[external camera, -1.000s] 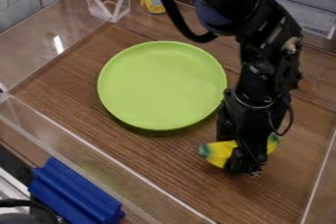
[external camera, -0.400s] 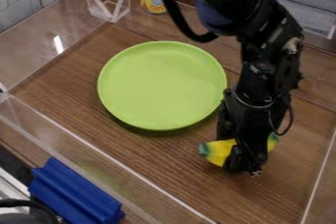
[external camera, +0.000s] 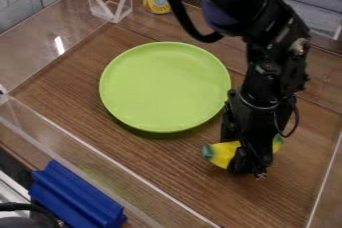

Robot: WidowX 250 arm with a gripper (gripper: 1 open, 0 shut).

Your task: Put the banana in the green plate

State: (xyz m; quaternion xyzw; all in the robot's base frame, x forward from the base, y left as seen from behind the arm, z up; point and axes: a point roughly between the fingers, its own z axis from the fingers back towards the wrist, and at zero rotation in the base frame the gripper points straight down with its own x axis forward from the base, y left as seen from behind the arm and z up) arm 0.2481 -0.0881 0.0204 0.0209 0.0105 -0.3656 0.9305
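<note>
Gripping the banana [external camera: 227, 154] between them, the jaws of the gripper [external camera: 247, 158] are pointing straight down, with the fruit sitting low on the wooden surface [external camera: 160, 162] just beside the green plate [external camera: 163, 85], outside its right rim.

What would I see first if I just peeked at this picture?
Probably the big green plate, bare in the middle of the wooden table. Next, the black robot arm on the right, its gripper pointing down around a little yellow banana on the table beside the plate's lower right rim.
</note>
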